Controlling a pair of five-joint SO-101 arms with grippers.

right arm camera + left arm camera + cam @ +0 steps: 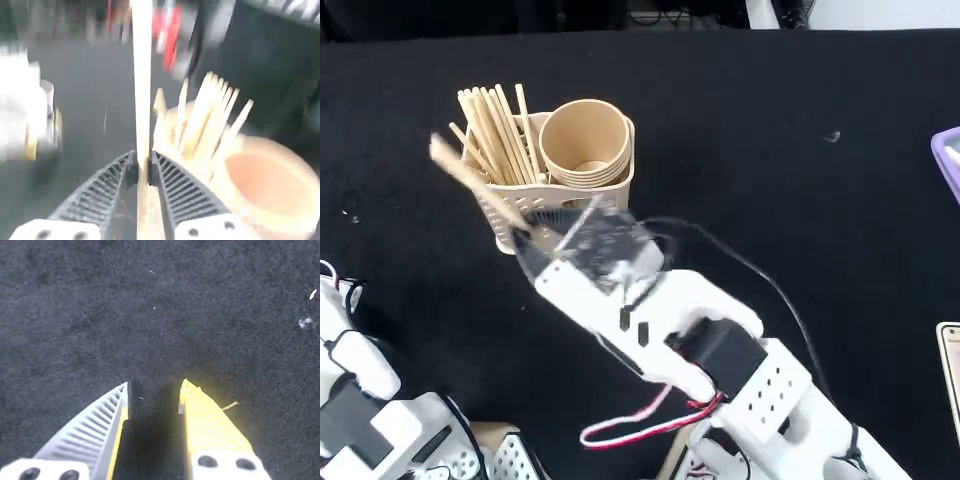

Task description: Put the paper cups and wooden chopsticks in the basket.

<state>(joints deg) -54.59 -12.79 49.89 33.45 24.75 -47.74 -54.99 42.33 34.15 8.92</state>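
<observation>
A cream basket [565,196] stands on the black table with a stack of paper cups [585,143] in one side and several wooden chopsticks [498,134] leaning in the other. My right gripper [527,240] is at the basket's near left corner, shut on one wooden chopstick [475,183] that slants up and to the left over the rim. In the right wrist view that chopstick [142,85] rises from between the shut fingers [173,186], beside the bundle [210,120] and the cups [265,186]. My left gripper [152,392] hangs open over bare cloth, holding nothing.
The left arm's base [365,400] sits at the near left corner. A purple object [948,160] and a flat pale item [950,360] lie at the right edge. Black cloth stretches open to the right of the basket.
</observation>
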